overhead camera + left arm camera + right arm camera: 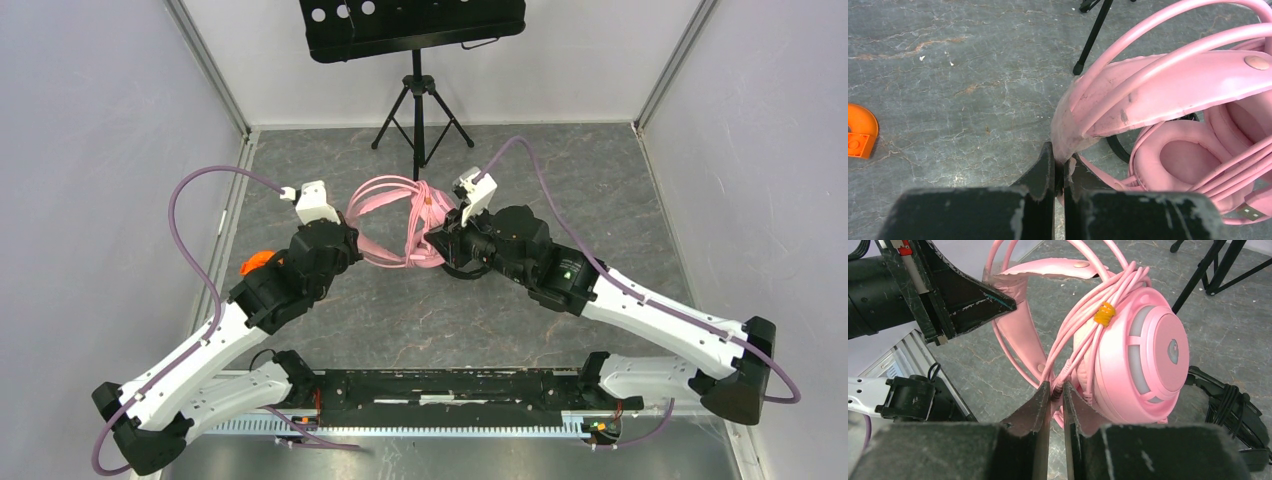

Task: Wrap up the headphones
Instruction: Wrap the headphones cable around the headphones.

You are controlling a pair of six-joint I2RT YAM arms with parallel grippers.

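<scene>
- Right now the pink headphones [418, 230] are held up above the grey counter [420, 325] just on the near side of the music stand [415, 30], close to its tripod feet and slightly left of its post.
- Their headband [1173, 90] arches up, and one round cup [1148, 355] shows its outer face in the right wrist view, on the side toward the stand.
- The pink cable [1075, 342] is gathered in several loops over that cup and bound by a small yellow tie [1104, 314].
- The left arm [200, 360] reaches in from the near left of the stand. Its jaws are clenched on the worn edge of the pink headband.
- The right arm [660, 315] comes in from the near right of the stand. Its jaws are drawn almost together, with strands of the pink cable pinched between the tips just under the cup.
- The black headphones [1228, 410] lie flat on the counter, nearer than the stand and a little right of its post. They are below the pink cup and partly beneath the right wrist, with the thin black cable bunched against them.
- An orange piece [257, 262] sits on the counter well to the near left of the stand, beside the left wrist and apart from both pairs.
</scene>
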